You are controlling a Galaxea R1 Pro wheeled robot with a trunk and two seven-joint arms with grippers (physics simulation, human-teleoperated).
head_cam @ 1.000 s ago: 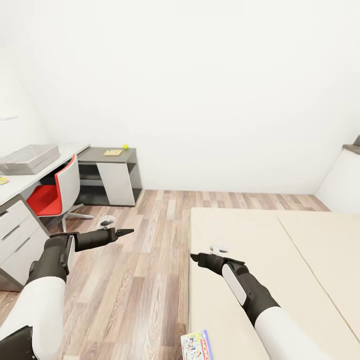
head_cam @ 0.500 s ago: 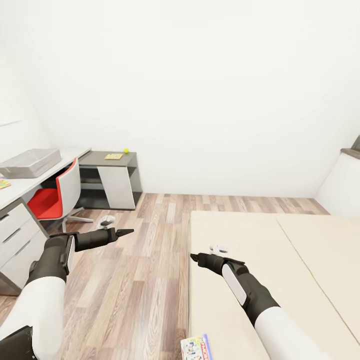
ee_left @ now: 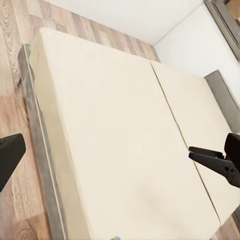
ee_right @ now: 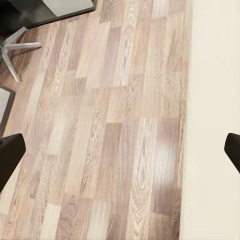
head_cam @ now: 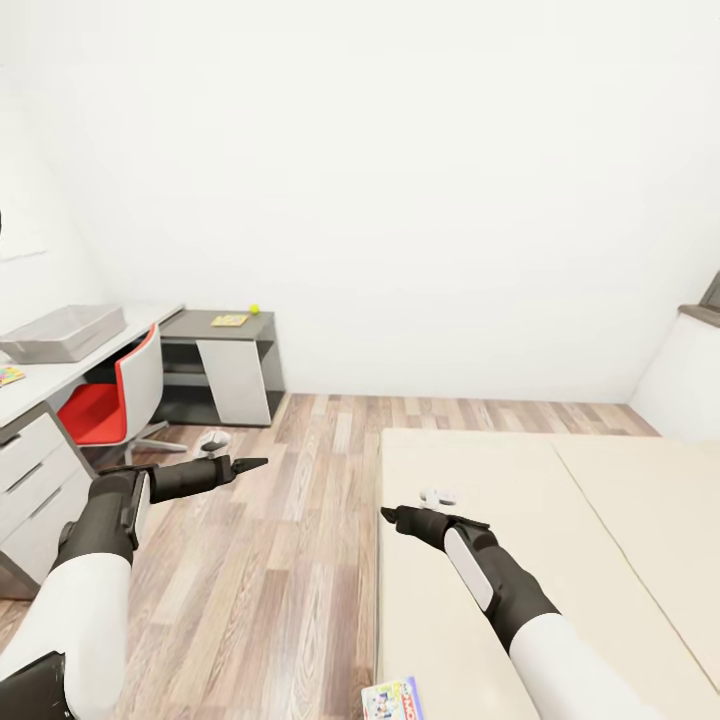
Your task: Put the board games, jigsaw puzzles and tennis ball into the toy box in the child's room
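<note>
A board game (head_cam: 392, 699) with a blue-green printed lid lies on the bed (head_cam: 520, 520), cut off by the lower edge of the head view. The grey toy box (head_cam: 62, 333) stands on the pale top of the table (head_cam: 70, 376) at the left. On the table's lower dark section lie a yellowish flat jigsaw puzzle (head_cam: 230, 320) and the tennis ball (head_cam: 254, 309). My left gripper (head_cam: 250, 463) hangs open over the floor. My right gripper (head_cam: 385, 513) is open at the bed's near-left edge. Both hold nothing; the wrist views show each pair of fingers spread wide (ee_left: 107, 157) (ee_right: 120, 150).
A red chair (head_cam: 105, 400) on a metal star base is tucked under the table. A small colourful flat box (head_cam: 8, 376) shows at the picture's left edge on the table top. Wood-plank floor (head_cam: 270, 560) runs between table and bed. A white wall closes the far side.
The whole head view has shifted: table, chair and bed sit lower in the picture and the board game is more cut off. Both arms keep their pose.
</note>
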